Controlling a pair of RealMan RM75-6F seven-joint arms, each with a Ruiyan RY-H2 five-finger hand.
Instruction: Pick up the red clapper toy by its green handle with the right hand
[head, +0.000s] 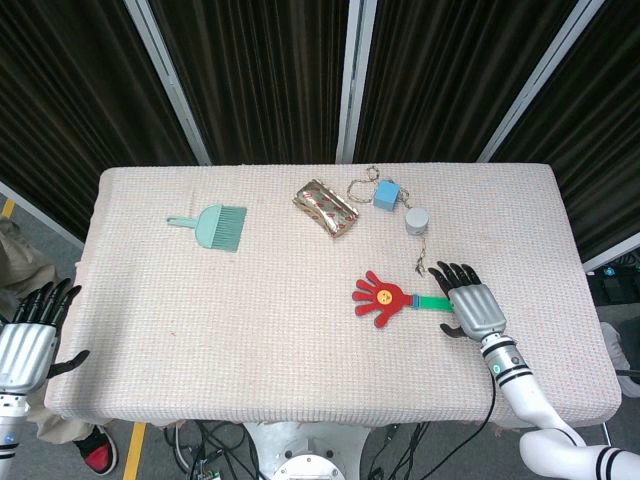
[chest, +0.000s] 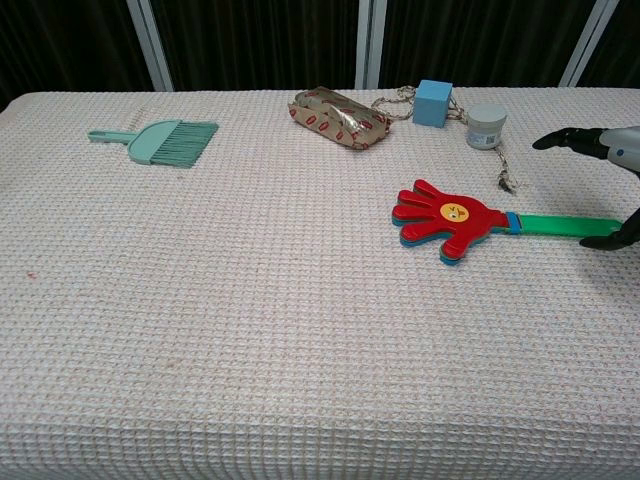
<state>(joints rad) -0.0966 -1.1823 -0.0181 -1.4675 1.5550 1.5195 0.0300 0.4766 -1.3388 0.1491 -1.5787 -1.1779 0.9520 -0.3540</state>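
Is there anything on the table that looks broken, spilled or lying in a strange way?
Nothing stands out. The red clapper toy lies flat and whole, and the right hand hovers over its green handle.

No readable text, brand or nos. anywhere. Small grey jar (chest: 486, 126) has a pale label, print too small to read. Foil packet (chest: 340, 117) shows red marks only, no letters legible.

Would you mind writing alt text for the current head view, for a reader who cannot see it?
Seen from above, the robot's right hand, fingers spread, is over the green handle of a red clapper toy lying on a cloth-covered table. Further back lie a teal brush, a foil packet, a blue cube and a grey jar; the left hand waits off the table's near-left corner.
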